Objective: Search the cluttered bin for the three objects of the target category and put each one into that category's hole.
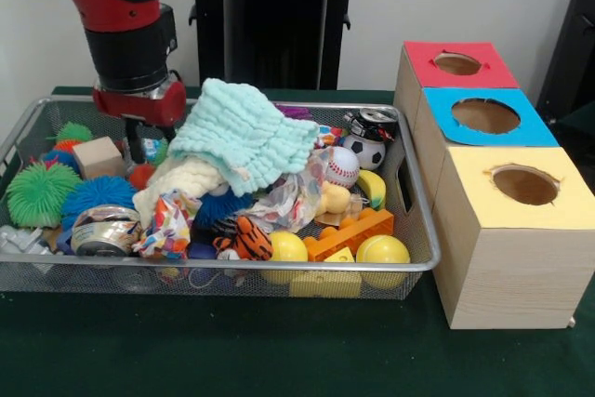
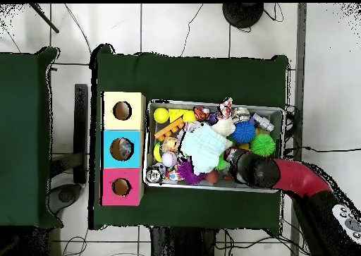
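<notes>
Down at the far left corner of the bin (image 1: 423, 262), seen from the front, the gripper (image 1: 141, 137) hangs low among the toys, and its black fingers show between a wooden block (image 1: 98, 156) and a mint cloth (image 1: 244, 137), but the fingertips are sunk among the toys, so one cannot tell if it is wide, narrow or holding something. Near it are spiky puff balls, green (image 1: 39, 194) and blue (image 1: 97, 196). Closer to the front rim, well apart from the gripper, lies one can (image 1: 105, 229) on its side, with the silvery end turned to the camera. A second can (image 1: 372, 125) stands tilted at the opposite far corner, just beside the boxes. A third one is not clearly visible. Such a can is probably light, stiff and smooth, so it may roll or slip; a hold across the round printed side seems safest. The blue-topped hole (image 1: 485, 115) is in the middle box; in the overhead view something pale seems to lie inside it already.
</notes>
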